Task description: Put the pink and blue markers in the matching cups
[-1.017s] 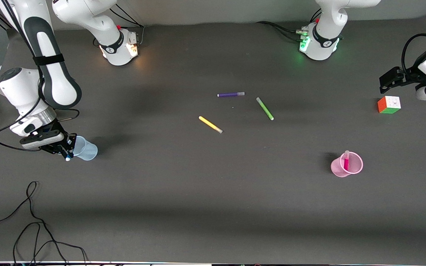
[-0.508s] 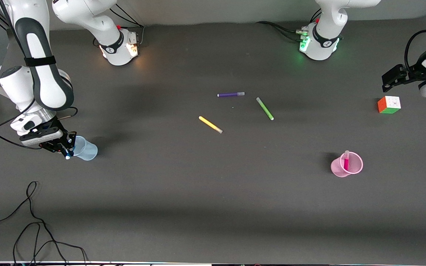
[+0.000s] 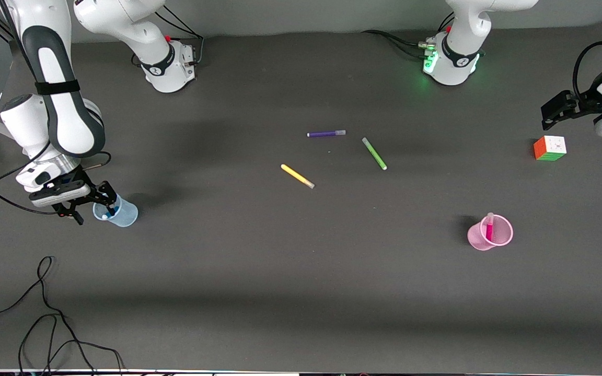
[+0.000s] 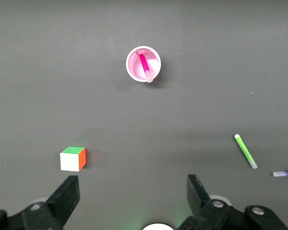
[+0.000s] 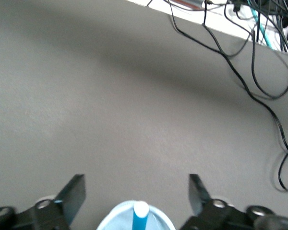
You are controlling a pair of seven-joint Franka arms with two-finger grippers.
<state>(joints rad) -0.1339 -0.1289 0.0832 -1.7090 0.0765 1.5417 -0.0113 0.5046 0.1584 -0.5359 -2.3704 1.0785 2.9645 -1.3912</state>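
Note:
The pale blue cup (image 3: 123,214) stands near the right arm's end of the table. The blue marker (image 3: 105,211) stands inside it, white tip up. My right gripper (image 3: 93,205) is open just above the cup's rim, its fingers on either side of it and holding nothing. The right wrist view shows the cup (image 5: 116,221) and the marker (image 5: 140,216) below the open right gripper (image 5: 137,189). The pink cup (image 3: 481,237) holds the pink marker (image 3: 489,227). My left gripper (image 3: 549,117) waits open near the cube. The left wrist view shows it (image 4: 132,191) high over the table, with the pink cup (image 4: 134,57) and pink marker (image 4: 145,69) in view.
A purple pen (image 3: 326,133), a green pen (image 3: 374,153) and a yellow pen (image 3: 297,176) lie mid-table. A colour cube (image 3: 550,148) sits at the left arm's end. Black cables (image 3: 45,313) lie near the front corner at the right arm's end.
My right gripper has opened and let go of the blue marker, which now stands in the blue cup. The left arm has barely moved.

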